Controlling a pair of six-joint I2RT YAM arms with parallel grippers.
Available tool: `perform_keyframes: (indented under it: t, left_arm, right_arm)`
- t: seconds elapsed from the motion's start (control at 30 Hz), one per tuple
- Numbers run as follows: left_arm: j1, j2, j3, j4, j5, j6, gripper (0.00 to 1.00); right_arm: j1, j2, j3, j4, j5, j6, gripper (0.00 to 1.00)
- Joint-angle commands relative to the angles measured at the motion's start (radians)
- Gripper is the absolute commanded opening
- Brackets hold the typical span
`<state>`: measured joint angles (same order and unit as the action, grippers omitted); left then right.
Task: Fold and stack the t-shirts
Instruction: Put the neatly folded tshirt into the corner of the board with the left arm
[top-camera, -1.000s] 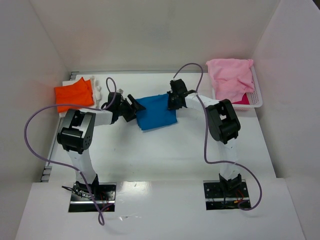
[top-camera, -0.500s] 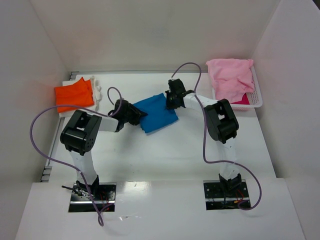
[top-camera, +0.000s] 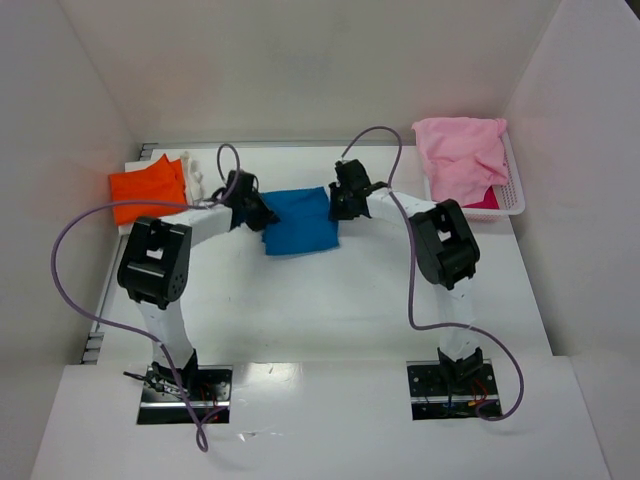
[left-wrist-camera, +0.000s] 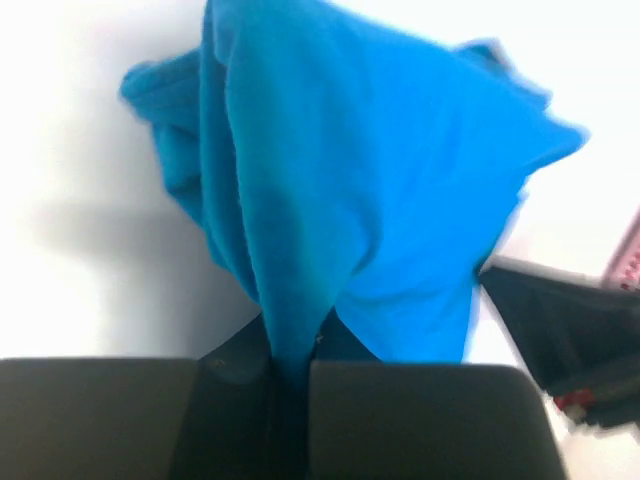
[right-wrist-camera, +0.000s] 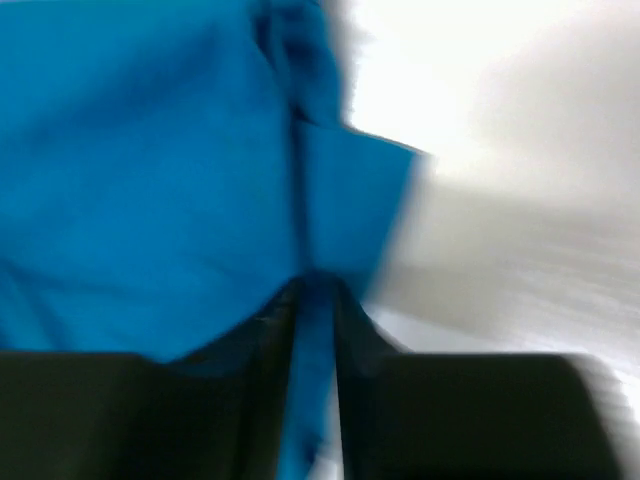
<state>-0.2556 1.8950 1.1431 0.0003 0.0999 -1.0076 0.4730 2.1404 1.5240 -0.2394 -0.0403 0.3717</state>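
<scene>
Blue t-shirt (top-camera: 298, 222) lies mid-table, stretched left to right between both arms: left gripper (top-camera: 258, 213) pinches its left edge, right gripper (top-camera: 337, 208) nips its right edge; orange t-shirt (top-camera: 148, 188) sits far left.

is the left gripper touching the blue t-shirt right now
Touching. In the left wrist view the left gripper has a fold of the blue t-shirt pinched in the narrow slit between its jaws.
</scene>
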Motion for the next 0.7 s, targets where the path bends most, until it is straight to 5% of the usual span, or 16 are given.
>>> perform_keyframes:
  t: [0.0, 0.03, 0.17, 0.3, 0.67]
  left_arm:
    - [0.105, 0.009, 0.248, -0.311, -0.086, 0.288, 0.00]
    - [0.121, 0.048, 0.301, -0.355, -0.090, 0.339, 0.00]
    - [0.186, 0.113, 0.458, -0.505, -0.196, 0.473, 0.00]
    - [0.236, 0.157, 0.557, -0.597, -0.283, 0.570, 0.00]
    - [0.320, 0.199, 0.741, -0.675, -0.451, 0.681, 0.00]
  right_arm:
    - [0.013, -0.133, -0.025, -0.034, 0.017, -0.007, 0.37]
    - [0.013, -0.167, -0.031, -0.034, 0.010, 0.001, 0.57]
    - [0.013, -0.289, -0.031, -0.036, -0.030, 0.001, 0.89]
    - [0.013, -0.348, -0.035, -0.054, -0.043, 0.001, 1.00]
    - [0.013, -0.436, -0.164, -0.054, -0.076, 0.012, 1.00]
